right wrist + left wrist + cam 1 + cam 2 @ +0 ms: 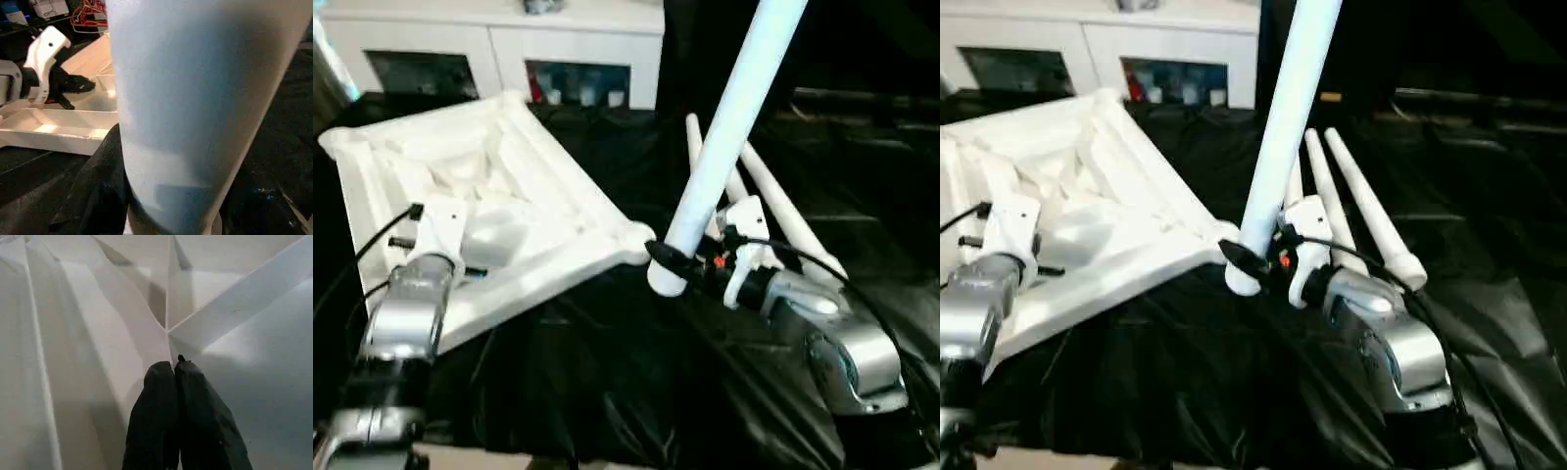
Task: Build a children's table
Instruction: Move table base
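The right pincer (pixel 677 262) is clenched around the thick end of a white leg (pixel 729 127), which rises steeply up and away from it, its butt end hanging just beside the nearest corner socket (pixel 636 240) of the table top (pixel 489 196). The leg looks light, stiff and smooth, so a grip close to the thick end, as here, should steer it best, though the long free end may lever against the fingers. The table top lies upside down, ribs up, on the black-draped counter (pixel 607 392); it looks like rigid hollow plastic, best held by a rib or the rim. The left pincer (pixel 176 382) has its fingers pressed together, empty, their tips resting on the ribbed underside. Three more legs (pixel 1361 211) lie on the counter just beyond the socket, behind the right wrist. The right forearm reaches in low toward the socket; the left forearm stretches straight forward over the top's near edge.
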{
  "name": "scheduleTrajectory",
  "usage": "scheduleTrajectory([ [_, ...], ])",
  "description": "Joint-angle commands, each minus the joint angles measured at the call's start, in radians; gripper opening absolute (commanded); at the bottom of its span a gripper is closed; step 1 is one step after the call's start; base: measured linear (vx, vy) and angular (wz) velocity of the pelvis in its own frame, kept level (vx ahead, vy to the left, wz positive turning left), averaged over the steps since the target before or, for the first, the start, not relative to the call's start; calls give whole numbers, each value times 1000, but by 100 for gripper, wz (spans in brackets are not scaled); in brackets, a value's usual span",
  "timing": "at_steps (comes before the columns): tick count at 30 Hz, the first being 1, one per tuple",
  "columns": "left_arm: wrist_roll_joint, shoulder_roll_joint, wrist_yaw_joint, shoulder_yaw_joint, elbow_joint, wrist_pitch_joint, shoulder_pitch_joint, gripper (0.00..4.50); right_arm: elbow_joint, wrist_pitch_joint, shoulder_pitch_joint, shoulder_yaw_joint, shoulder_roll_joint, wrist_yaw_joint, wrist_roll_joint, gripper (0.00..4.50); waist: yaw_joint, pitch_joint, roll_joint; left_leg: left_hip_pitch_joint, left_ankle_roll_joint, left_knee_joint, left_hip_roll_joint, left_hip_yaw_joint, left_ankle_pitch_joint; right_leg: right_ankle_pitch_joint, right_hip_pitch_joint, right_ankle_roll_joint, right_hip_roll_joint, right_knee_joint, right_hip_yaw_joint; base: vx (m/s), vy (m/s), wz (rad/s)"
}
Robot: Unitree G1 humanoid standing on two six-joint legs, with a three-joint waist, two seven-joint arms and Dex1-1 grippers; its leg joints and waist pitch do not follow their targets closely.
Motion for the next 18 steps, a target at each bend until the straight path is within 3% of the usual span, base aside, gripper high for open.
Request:
scheduleTrajectory([
  [1, 2, 10, -29, -4, 28, -124, -32, 0, -13, -2, -6, 3, -3, 1, -1, 191, 1, -88, 16, 28, 0, -70, 18, -8, -192, -127, 59, -173, -45, -58, 32, 0, 0, 0],
  [8, -32, 9, -112, -16, 87, -193, -48, 0, -25, 7, 1, -3, -9, 0, 1, 191, 3, -84, 18, 28, -14, -74, 20, -7, -227, -181, 57, -168, -51, -63, 34, 0, 0, 0],
  [9, -32, 9, -111, -15, 85, -191, -47, 40, -26, 7, 2, -3, -10, 0, 1, 191, 3, -83, 18, 29, -17, -74, 21, -7, -234, -190, 57, -168, -51, -63, 35, 0, 0, 0],
  [10, -33, 7, -99, -10, 76, -177, -45, 40, -28, 8, 3, -4, -11, 0, 1, 191, 3, -83, 21, 29, -19, -75, 22, -8, -236, -192, 56, -169, -52, -61, 34, 0, 0, 0],
  [17, 8, 11, 3, 31, -6, -96, -6, 90, -26, 9, 1, -9, -16, -1, 3, 191, -4, -81, 16, 24, -14, -74, 21, -8, -235, -216, 59, -160, -50, -64, 33, 0, 0, 0],
  [18, 16, 17, 6, 31, -19, -99, 1, 97, -25, 8, 0, -10, -17, 1, 3, 191, -5, -82, 9, 24, -12, -74, 21, -7, -228, -220, 60, -157, -49, -65, 32, 0, 0, 0],
])
